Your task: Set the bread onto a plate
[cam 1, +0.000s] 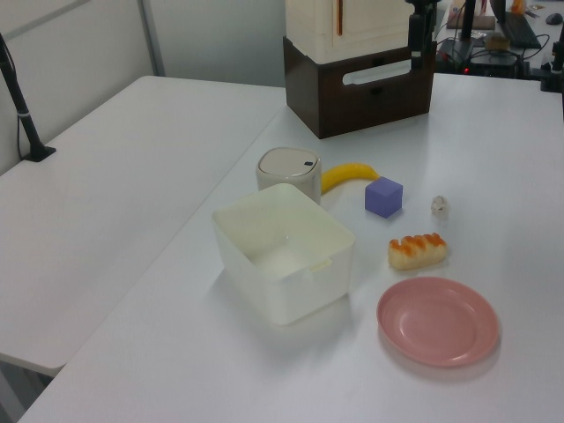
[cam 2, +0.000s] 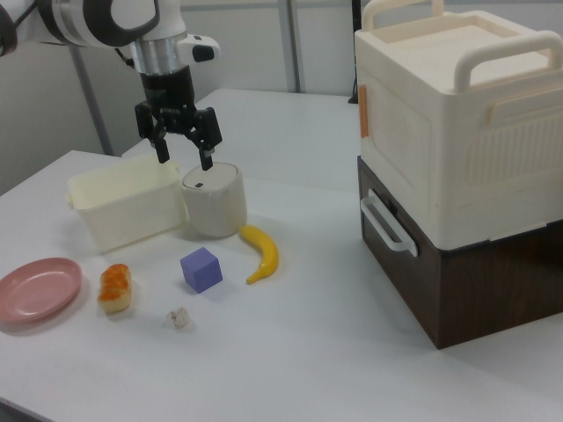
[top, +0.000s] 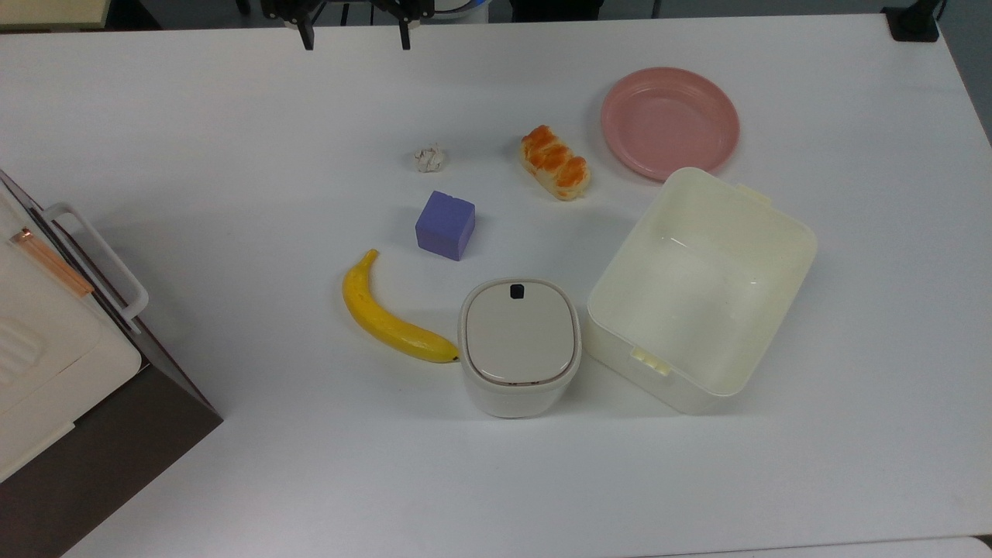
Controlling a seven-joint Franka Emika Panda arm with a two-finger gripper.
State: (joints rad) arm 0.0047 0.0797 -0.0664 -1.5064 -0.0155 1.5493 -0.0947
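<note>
The bread (top: 555,162) is a small braided roll with an orange-brown top, lying on the white table just to the top view's left of the pink plate (top: 669,122). Roll and plate stand apart, with a narrow strip of table between them. In the left view the bread (cam 1: 418,250) lies beyond the plate (cam 1: 438,320); in the right view the bread (cam 2: 115,287) is right of the plate (cam 2: 37,288). My gripper (top: 356,37) hangs at the top view's upper edge, far from the roll. It is raised above the table (cam 2: 186,156), open, holding nothing.
A crumpled paper ball (top: 429,158), a purple cube (top: 445,225) and a banana (top: 391,318) lie at the middle. A lidded white pot (top: 519,345) and a large cream tub (top: 701,287) stand nearer the front. A cream appliance on a brown box (top: 70,372) occupies the top view's left.
</note>
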